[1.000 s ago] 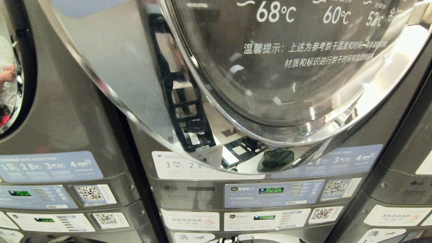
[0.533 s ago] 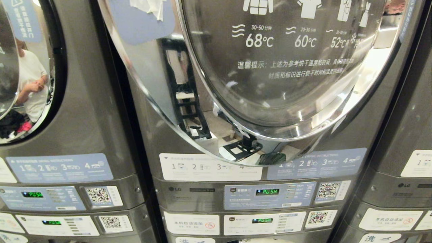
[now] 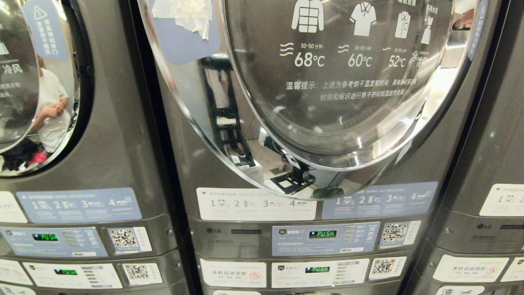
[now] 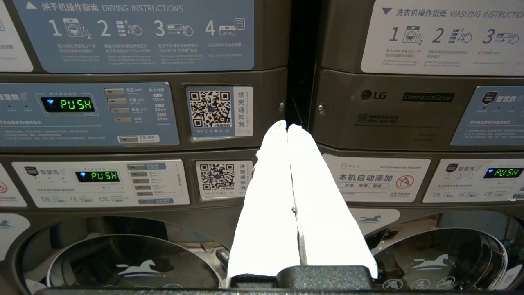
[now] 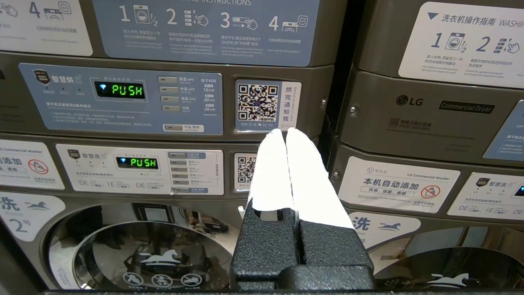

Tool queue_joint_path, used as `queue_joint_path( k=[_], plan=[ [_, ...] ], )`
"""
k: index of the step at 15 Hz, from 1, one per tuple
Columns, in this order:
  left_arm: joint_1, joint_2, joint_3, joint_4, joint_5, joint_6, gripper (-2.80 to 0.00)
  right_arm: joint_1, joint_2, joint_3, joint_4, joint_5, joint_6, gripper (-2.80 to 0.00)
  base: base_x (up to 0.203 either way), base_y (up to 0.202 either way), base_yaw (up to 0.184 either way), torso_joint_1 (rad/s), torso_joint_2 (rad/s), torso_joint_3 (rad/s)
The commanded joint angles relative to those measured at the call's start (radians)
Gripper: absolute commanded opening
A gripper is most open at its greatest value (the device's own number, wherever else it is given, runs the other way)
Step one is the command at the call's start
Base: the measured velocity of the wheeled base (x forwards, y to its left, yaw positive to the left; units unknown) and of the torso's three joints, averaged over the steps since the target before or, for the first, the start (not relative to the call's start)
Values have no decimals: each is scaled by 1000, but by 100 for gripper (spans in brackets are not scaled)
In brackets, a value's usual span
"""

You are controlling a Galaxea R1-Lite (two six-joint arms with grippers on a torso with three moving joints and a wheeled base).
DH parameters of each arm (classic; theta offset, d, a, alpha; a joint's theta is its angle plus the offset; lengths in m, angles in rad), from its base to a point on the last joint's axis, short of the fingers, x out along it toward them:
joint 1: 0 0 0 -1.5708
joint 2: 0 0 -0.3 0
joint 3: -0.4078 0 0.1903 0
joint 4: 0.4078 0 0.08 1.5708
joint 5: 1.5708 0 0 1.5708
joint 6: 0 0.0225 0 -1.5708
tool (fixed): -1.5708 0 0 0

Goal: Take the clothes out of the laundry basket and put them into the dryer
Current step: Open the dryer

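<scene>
The dryer (image 3: pixel 196 172) is the middle grey stacked machine, straight ahead in the head view. Its round chrome door (image 3: pixel 327 94), printed with garment icons and temperatures, is closed. Neither arm shows in the head view. My left gripper (image 4: pixel 286 126) is shut and empty, and points at the gap between two machines at control-panel height. My right gripper (image 5: pixel 285 131) is also shut and empty, and faces the QR label beside a dryer panel. The laundry basket and the clothes are out of view.
Under the door are instruction stickers and a lit control panel (image 3: pixel 325 237) reading PUSH. Similar machines stand on the left (image 3: pixel 106 135) and right (image 3: pixel 491 135). A person is reflected in the left machine's door (image 3: pixel 51 110). Washer doors (image 4: pixel 131 262) sit below the panels.
The whole head view has shifted: the camera looks higher up the dryer door, so the garment icons above the temperatures now show. Nothing in the scene itself has moved.
</scene>
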Motion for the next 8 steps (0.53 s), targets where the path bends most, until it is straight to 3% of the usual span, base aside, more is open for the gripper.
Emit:
queue_joint_path(
  k=[1, 8],
  plan=[
    [0, 0, 0, 0, 1, -1, -280, 0, 1, 0, 0, 0, -1, -280, 0, 0, 0, 0, 0, 0],
    [0, 0, 0, 0, 1, -1, -280, 0, 1, 0, 0, 2, 2, -280, 0, 0, 0, 0, 0, 0]
  ],
)
